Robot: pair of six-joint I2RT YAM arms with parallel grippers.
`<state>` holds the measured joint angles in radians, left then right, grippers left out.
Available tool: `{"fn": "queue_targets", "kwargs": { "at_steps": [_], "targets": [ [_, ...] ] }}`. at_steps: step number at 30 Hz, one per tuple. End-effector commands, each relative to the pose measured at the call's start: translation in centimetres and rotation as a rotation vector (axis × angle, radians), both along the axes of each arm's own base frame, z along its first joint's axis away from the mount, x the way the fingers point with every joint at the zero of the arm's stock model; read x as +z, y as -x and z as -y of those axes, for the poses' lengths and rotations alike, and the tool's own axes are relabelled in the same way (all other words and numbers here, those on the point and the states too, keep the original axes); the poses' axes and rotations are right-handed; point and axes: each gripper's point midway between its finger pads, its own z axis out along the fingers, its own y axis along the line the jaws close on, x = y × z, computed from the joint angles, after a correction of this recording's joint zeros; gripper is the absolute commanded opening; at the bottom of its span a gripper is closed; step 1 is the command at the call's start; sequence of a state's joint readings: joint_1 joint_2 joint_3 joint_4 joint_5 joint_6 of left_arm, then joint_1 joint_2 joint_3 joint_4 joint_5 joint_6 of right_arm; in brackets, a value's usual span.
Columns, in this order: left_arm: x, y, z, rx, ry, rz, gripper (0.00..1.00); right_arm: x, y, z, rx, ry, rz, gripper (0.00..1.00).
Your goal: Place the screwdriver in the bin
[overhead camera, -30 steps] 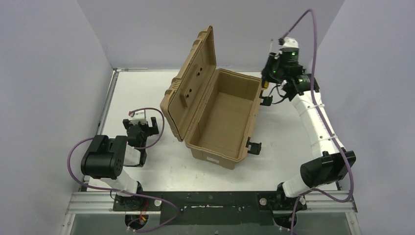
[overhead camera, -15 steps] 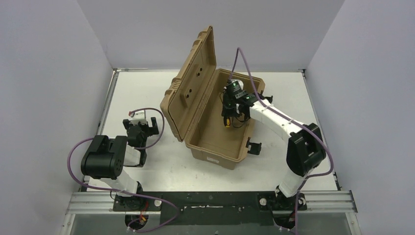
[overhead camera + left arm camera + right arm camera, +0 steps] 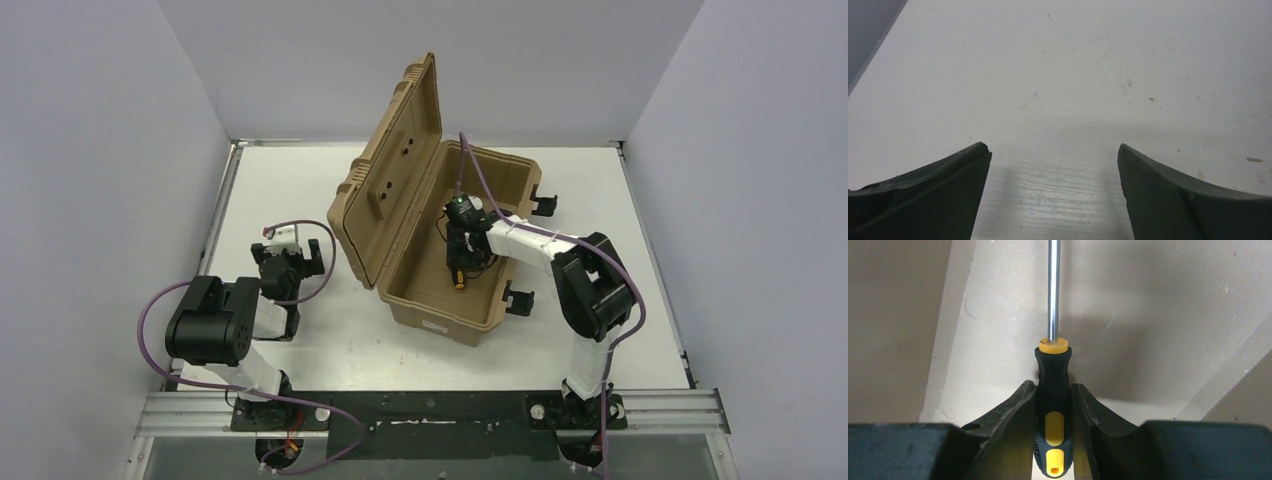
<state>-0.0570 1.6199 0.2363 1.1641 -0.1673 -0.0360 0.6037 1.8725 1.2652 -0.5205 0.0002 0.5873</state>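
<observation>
Two arms: bolted side by side at the near edge of the white surface (image 3: 300,180); the right arm (image 3: 590,290) bends over the rim and down into the bin (image 3: 440,318), while the left arm (image 3: 215,330) sits folded low at the left, well apart from it.
Bin: a tan case set at an angle near the middle of the surface, its ribbed lid (image 3: 395,175) thrown open and standing up along the left side. Two black latches (image 3: 520,298) hang off the right wall.
Screwdriver: inside the open bin, toward its near half (image 3: 459,272). The wrist view shows a black handle with yellow inserts and a yellow collar (image 3: 1053,405), and a thin metal shaft running straight away from the wrist over the bin's tan floor. The tip is cut off by the top of that view, so contact with the floor cannot be told.
Right jaws: pinching the screwdriver's handle from both sides, just behind the yellow collar.
Left jaws: spread wide and held low, with bare white surface (image 3: 1073,75) showing between them.
</observation>
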Motion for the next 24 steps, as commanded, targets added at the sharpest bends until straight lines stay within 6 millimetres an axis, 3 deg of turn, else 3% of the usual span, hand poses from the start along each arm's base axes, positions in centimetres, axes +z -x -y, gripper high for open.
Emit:
{"fn": "queue_targets", "kwargs": {
  "at_steps": [1, 8, 13, 17, 21, 23, 24],
  "targets": [
    [2.0, -1.0, 0.2, -0.01, -0.002, 0.075, 0.97, 0.5, -2.0, -0.6, -0.025, -0.019, 0.075, 0.08],
    [2.0, -1.0, 0.2, -0.01, -0.002, 0.075, 0.97, 0.3, -2.4, -0.2, -0.047, -0.008, 0.075, 0.34],
    [2.0, -1.0, 0.2, -0.01, -0.002, 0.075, 0.97, 2.0, -3.3, 0.3, -0.068, -0.02, 0.112, 0.4],
    [2.0, -1.0, 0.2, -0.01, -0.002, 0.074, 0.97, 4.6, -4.5, 0.3, -0.068, -0.047, 0.153, 0.43],
    [2.0, -1.0, 0.2, -0.01, -0.002, 0.075, 0.97, 8.8, -6.0, 0.2, -0.055, -0.084, 0.232, 0.49],
    [2.0, -1.0, 0.2, -0.009, -0.002, 0.075, 0.97, 11.4, -7.0, 0.5, -0.043, -0.108, 0.284, 0.56],
    [2.0, -1.0, 0.2, -0.01, -0.002, 0.075, 0.97, 12.5, -7.4, 0.7, -0.035, -0.122, 0.307, 0.68]
  ]
}}
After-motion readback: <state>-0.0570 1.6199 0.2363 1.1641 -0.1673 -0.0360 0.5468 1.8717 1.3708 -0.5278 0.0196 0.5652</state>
